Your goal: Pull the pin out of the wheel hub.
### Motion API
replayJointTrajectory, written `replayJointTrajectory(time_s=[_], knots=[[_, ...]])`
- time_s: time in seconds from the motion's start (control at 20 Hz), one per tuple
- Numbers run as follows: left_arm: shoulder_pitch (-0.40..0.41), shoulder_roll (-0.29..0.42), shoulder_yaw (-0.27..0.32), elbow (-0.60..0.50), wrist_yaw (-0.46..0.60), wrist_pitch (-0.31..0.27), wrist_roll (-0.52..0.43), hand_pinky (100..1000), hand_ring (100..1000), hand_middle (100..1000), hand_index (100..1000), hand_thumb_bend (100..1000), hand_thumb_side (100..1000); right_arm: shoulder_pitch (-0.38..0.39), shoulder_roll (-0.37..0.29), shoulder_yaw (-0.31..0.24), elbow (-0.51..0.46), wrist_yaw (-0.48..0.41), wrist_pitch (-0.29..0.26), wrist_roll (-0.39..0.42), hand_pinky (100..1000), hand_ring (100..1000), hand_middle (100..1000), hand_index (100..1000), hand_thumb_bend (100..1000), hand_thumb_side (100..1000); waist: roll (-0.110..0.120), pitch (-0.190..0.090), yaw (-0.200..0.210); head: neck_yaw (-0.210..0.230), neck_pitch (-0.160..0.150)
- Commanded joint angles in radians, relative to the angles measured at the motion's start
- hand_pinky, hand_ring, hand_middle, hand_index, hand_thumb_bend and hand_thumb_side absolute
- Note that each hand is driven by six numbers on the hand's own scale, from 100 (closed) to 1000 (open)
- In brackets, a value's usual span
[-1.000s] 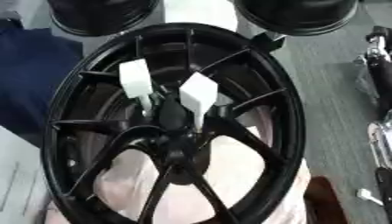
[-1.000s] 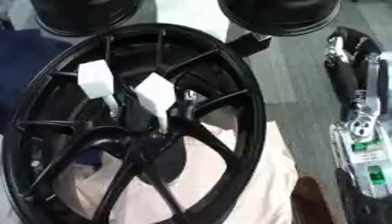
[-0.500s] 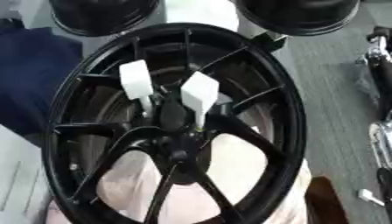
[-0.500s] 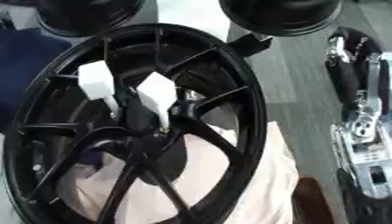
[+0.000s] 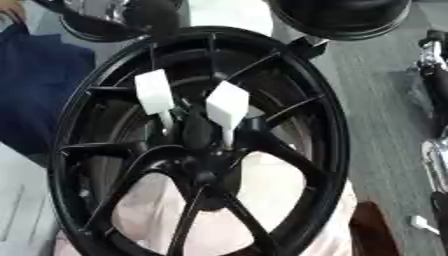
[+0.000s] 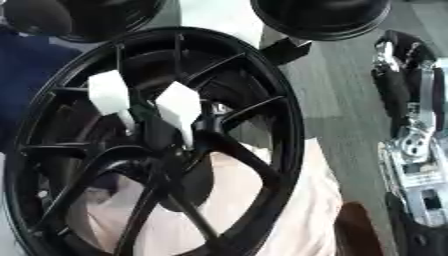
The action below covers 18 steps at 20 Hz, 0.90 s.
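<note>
Right hand [image 6: 411, 145] at right edge, finger state impossible to tell. Black wheel hub [image 5: 201, 145] carrying two white pins [image 5: 227, 107]. No readable writing.

No readable text is showing anywhere right now. The two white tags [image 5: 227, 106] sticking out of the black wheel hub [image 5: 206, 172] are showing blank faces, and a pale label [image 6: 428, 199] on the machine at the right is perhaps printed, but illegible.

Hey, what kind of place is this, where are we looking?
Probably a workshop or wheel assembly station. A large black spoked wheel fills the view with two white pieces by its hub, more dark wheels sit beyond it, and grey floor lies alongside.
</note>
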Motion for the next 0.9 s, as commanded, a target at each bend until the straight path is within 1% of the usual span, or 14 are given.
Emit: replayJointTrajectory(time_s=[0.05,0.1,0.2,0.45,0.7,0.9], knots=[[-0.007,0.04,-0.008,-0.034,0.013,0.045,0.026,849,796,708,830,716,844,-0.006,-0.031,0.003,-0.019,0.007,0.002,0.001,809,868,689,759,100,598,-0.001,-0.031,-0.001,-0.002,-0.004],[-0.005,0.042,-0.01,-0.04,0.015,0.054,0.028,849,796,708,830,716,844,-0.006,-0.031,0.003,-0.019,0.007,0.002,0.002,809,868,689,759,100,598,-0.001,-0.031,-0.001,-0.002,-0.004],[-0.001,0.044,-0.016,-0.045,0.016,0.073,0.03,836,787,685,825,684,857,-0.007,-0.03,0.003,-0.019,0.007,0.002,0.002,809,868,689,759,100,598,-0.001,-0.031,-0.003,-0.001,-0.004],[0.013,0.057,-0.045,-0.084,0.018,0.128,0.03,852,813,734,860,653,859,-0.01,-0.03,0.004,-0.019,0.005,0.001,0.001,809,868,690,759,100,601,0.001,-0.028,-0.006,0.001,-0.001],[0.023,0.069,-0.06,-0.132,0.02,0.167,0.015,857,821,746,865,684,873,-0.012,-0.032,0.007,-0.019,0.006,0.001,0.003,809,869,690,759,100,602,0.002,-0.027,-0.007,0.004,-0.004],[0.035,0.082,-0.064,-0.145,0.002,0.167,-0.02,869,831,765,874,717,858,-0.012,-0.034,0.008,-0.019,0.006,0.002,0.004,809,869,690,759,100,604,0.003,-0.027,-0.005,0.005,-0.005]])
